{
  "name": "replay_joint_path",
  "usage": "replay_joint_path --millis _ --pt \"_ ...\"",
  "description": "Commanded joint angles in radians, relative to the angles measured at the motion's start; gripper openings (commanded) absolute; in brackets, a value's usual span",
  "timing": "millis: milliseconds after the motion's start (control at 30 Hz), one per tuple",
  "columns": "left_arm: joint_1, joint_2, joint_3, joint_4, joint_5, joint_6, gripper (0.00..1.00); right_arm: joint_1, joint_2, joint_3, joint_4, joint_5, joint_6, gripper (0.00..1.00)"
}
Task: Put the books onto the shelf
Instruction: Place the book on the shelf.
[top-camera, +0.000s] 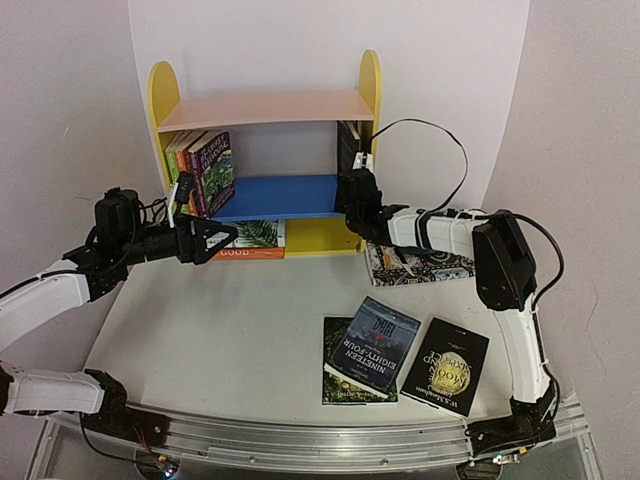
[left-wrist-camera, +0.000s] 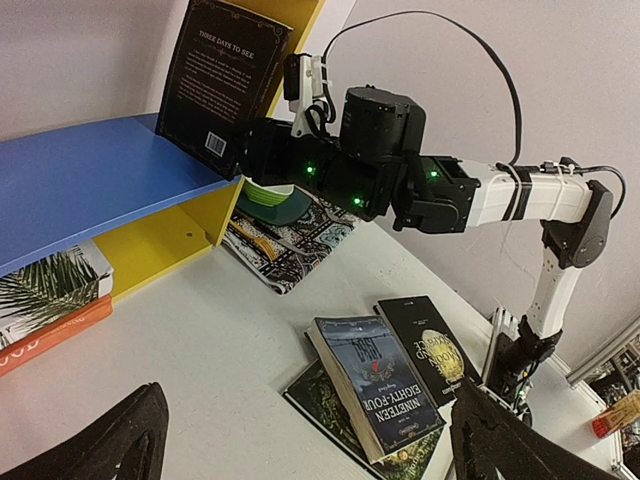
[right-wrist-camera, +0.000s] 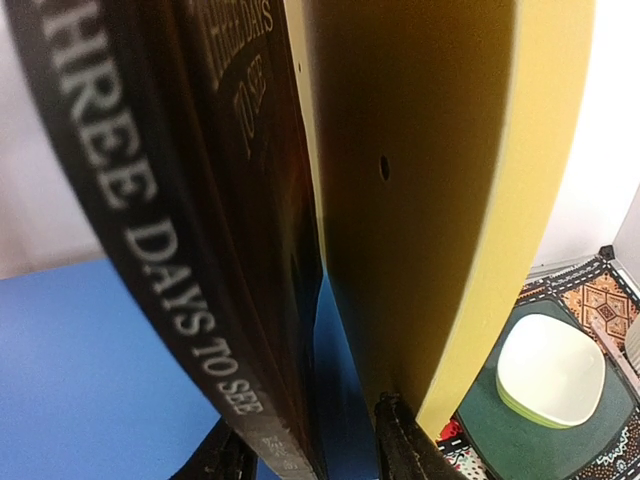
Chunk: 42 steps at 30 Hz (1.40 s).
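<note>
Closest to the arm bases, 3 books are lying flat on the tabletop (top-camera: 220, 330) on the right side. A Nineteen Eighty-Four paperback (top-camera: 375, 345) sits partly on top of a green book (top-camera: 336, 388), and there's a black book with a gold moon (top-camera: 445, 365) just beside them.

A bit further back on the right there's a patterned mat (top-camera: 440, 268) with a pale green bowl (left-wrist-camera: 275, 195) on it, right by the foot of the shelf (top-camera: 260, 108).

The left claw (top-camera: 228, 240) hangs above the tabletop in front of the shelf's lower left corner. Its jaws are spread wide and it's holding nothing.

The right claw (left-wrist-camera: 250, 150) is reaching into the middle level, at the bottom edge of a black book (left-wrist-camera: 222, 80) titled Three Days to See. That book stands upright on the blue board (top-camera: 280, 195), right next to the yellow right side panel (top-camera: 371, 85). The fingers (right-wrist-camera: 400, 445) sit 1 on each side of the book, but the wrist view shows a sliver of blue between the book and 1 finger, so it's hard to tell if the claw is really pinching it.

At the left end of the blue board, a few books stand together, the one on the right a purple floral book (top-camera: 215, 172). In the bottom compartment, a palm-leaf book (top-camera: 258, 233) lies flat on an orange book (top-camera: 250, 253).
</note>
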Motion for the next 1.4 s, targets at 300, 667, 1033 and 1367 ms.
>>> replay_joint_path --millis 300,667,1033,1367 --pt "0.001 0.010 0.034 0.024 0.016 0.004 1.00 0.008 -0.101 -0.013 0.051 0.070 -0.035 0.58" --pt "0.001 0.018 0.029 0.024 0.015 -0.001 1.00 0.046 -0.235 -0.209 0.066 0.099 -0.019 0.62" --pt "0.001 0.080 0.001 0.017 -0.042 -0.086 1.00 0.102 -0.526 -0.531 -0.169 0.007 0.097 0.73" --pt "0.008 0.085 -0.042 -0.034 -0.114 -0.285 1.00 0.101 -0.724 -0.628 -0.774 -0.209 0.397 0.98"
